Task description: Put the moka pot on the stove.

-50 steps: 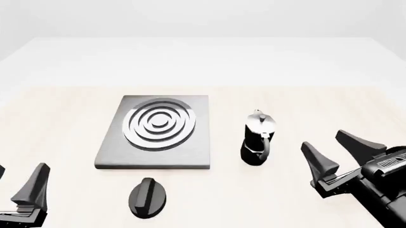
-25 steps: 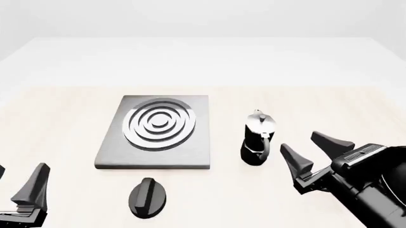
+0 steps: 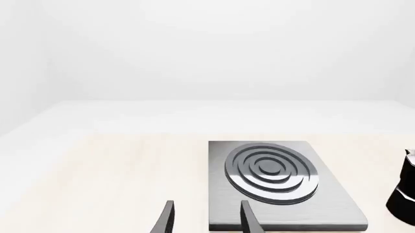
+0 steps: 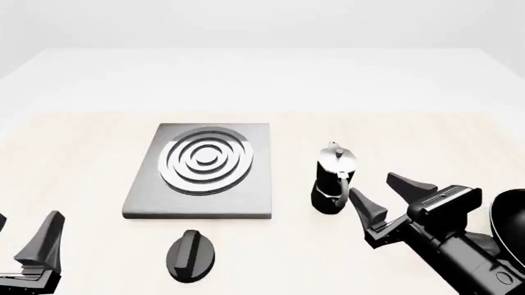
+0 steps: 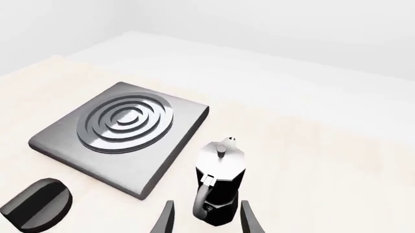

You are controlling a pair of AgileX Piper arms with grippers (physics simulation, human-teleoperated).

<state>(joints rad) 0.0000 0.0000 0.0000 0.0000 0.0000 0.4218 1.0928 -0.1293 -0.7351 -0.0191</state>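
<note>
You had one moka pot (image 4: 333,179), one stove (image 4: 203,170), one knob (image 4: 192,255). Your right claw (image 4: 384,196), fingers apart, sat just beside the upright pot, not touching; left claw (image 3: 206,218) spread too.

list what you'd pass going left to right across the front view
left gripper → stove → moka pot → right gripper → frying pan at the right edge. The black knob lies nearer than the stove and within its span, so it has no clear place in the order.
</note>
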